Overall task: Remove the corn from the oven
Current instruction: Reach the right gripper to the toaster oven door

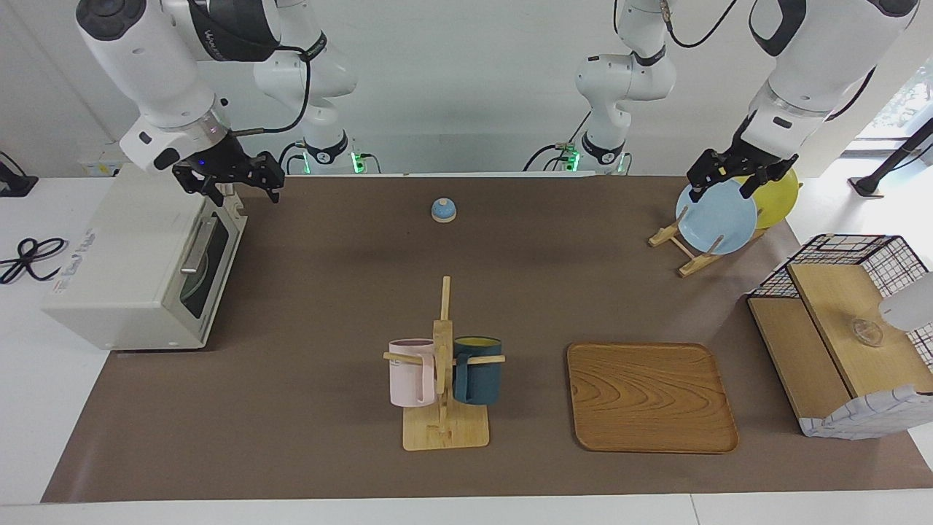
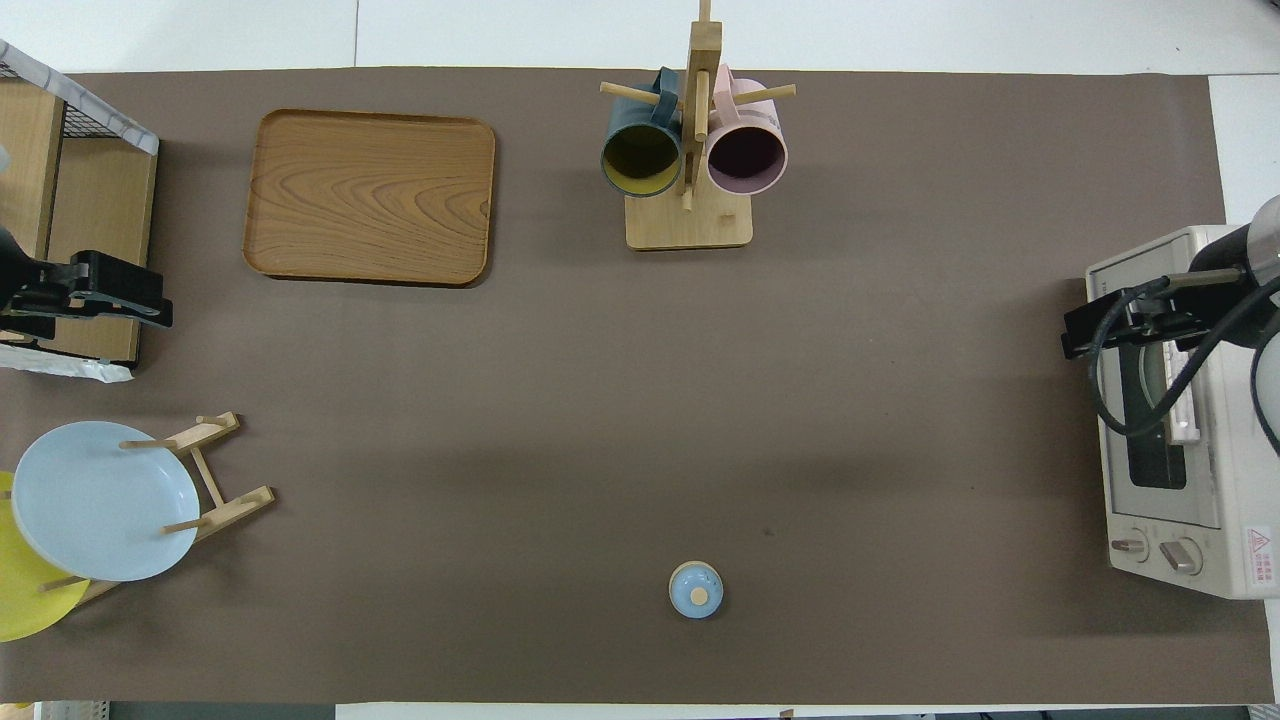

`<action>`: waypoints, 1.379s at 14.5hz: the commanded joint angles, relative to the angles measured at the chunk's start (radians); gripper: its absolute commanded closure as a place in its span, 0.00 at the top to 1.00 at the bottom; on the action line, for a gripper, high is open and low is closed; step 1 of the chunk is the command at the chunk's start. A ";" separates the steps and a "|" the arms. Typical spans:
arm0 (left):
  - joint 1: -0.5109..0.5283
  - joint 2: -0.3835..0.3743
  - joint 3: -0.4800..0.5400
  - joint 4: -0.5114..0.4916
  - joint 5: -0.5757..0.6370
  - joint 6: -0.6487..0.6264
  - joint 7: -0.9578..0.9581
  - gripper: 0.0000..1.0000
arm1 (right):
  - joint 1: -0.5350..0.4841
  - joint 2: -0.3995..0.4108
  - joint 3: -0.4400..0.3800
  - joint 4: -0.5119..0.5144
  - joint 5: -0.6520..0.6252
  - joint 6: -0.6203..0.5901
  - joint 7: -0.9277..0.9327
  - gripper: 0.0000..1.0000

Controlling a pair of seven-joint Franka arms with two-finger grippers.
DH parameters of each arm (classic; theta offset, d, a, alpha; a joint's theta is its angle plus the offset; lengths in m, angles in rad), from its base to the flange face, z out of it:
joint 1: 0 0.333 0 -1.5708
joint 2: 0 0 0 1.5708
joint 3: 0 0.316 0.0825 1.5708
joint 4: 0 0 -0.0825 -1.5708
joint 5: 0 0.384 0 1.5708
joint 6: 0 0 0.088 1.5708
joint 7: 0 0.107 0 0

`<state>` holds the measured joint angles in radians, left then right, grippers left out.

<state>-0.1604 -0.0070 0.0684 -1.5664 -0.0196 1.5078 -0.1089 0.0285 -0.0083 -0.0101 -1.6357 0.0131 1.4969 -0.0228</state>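
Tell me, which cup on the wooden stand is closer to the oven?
The pink mug. It hangs on the stand's side toward the oven; the dark blue mug hangs on the side toward the wooden tray.

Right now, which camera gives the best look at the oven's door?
The facing view: the oven shows its shut glass door and silver handle slantwise, unobstructed. In the overhead view the oven also shows its door and knobs, but the right gripper and its cable cover part of it.

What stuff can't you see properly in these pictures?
- The corn: not visible in either view; the oven has its dark glass door shut.
- Yellow plate: mostly covered by the blue plate, and cut off by the overhead view's edge.
- Basket shelf: cut off by both views' edges.
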 commanded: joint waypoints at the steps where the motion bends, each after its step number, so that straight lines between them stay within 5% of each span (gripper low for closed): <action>1: 0.012 -0.005 -0.005 -0.003 0.003 -0.012 0.008 1.00 | -0.009 -0.019 0.001 -0.021 0.018 0.019 0.018 1.00; 8: 0.012 -0.005 -0.005 -0.003 0.004 -0.012 0.009 1.00 | -0.010 -0.038 0.002 -0.059 0.007 0.026 0.007 1.00; 9: 0.012 -0.005 -0.005 -0.003 0.004 -0.012 0.008 1.00 | -0.010 -0.044 0.002 -0.081 0.007 0.051 0.003 0.70; 10: 0.012 -0.005 -0.005 -0.003 0.004 -0.012 0.008 1.00 | -0.010 -0.058 0.001 -0.110 0.007 0.078 0.003 0.17; 11: 0.012 -0.005 -0.005 -0.003 0.003 -0.012 0.009 1.00 | -0.012 -0.076 0.002 -0.156 0.007 0.100 -0.008 0.00; 15: 0.012 -0.005 -0.005 -0.006 0.004 -0.012 0.009 1.00 | -0.036 -0.130 -0.002 -0.308 -0.027 0.239 -0.040 0.00; 20: 0.012 -0.005 -0.005 -0.003 0.004 -0.012 0.009 1.00 | -0.140 -0.110 -0.001 -0.363 -0.071 0.308 -0.037 0.00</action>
<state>-0.1604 -0.0070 0.0684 -1.5664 -0.0196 1.5076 -0.1089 -0.0769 -0.1005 -0.0141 -1.9498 -0.0427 1.7717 -0.0431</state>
